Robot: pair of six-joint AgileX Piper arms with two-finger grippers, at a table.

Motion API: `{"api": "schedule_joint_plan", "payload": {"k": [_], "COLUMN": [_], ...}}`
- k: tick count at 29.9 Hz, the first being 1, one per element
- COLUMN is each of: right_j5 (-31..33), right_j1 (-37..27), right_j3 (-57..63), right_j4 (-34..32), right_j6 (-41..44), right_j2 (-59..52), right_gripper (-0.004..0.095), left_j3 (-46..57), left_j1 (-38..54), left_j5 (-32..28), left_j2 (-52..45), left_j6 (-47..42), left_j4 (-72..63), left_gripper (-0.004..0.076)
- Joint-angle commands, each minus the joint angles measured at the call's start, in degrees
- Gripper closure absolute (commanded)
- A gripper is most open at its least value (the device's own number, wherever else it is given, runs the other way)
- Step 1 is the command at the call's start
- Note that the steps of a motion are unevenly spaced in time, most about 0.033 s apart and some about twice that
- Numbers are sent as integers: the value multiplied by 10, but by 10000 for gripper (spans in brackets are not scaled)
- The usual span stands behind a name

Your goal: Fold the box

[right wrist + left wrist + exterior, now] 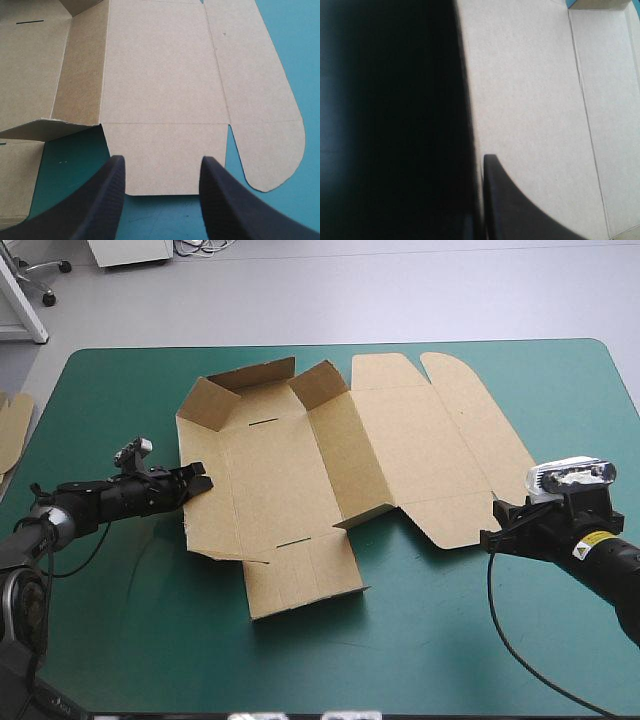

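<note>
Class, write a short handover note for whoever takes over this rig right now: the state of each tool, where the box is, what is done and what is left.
Left tool: shut on the box at the edge of its left panel.
Right tool: open, facing the lid's near flap, gripping nothing.
Box: mid-table on the teal-green cover, mostly spread out.
Done: the two far corner flaps and the wall between base and lid stand up.
Left: the left wall is not upright, the near end panel lies flat, nothing is tucked, and the lid with its rounded flaps lies flat on the right.
</note>
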Motion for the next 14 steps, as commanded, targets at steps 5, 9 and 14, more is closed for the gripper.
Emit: {"api": "schedule_joint_plan", "payload": {"k": [5,9,14], "right_j5": [-32,-32,-32], "right_j1": [-2,-2,-2], "right_j3": [-25,-33,-36], "right_j4": [6,6,6], "right_j6": [-5,-5,-5], "right_j2": [0,0,0], "right_gripper": [464,464,464], "left_j3": [-94,-169,-279], "left_j1": [-2,-2,-4], "left_j5": [80,120,167], "left_j2": [6,35,67], "left_j6": [1,-2,1], "left_j4": [95,162,229], "left_gripper": [738,738,738]}}
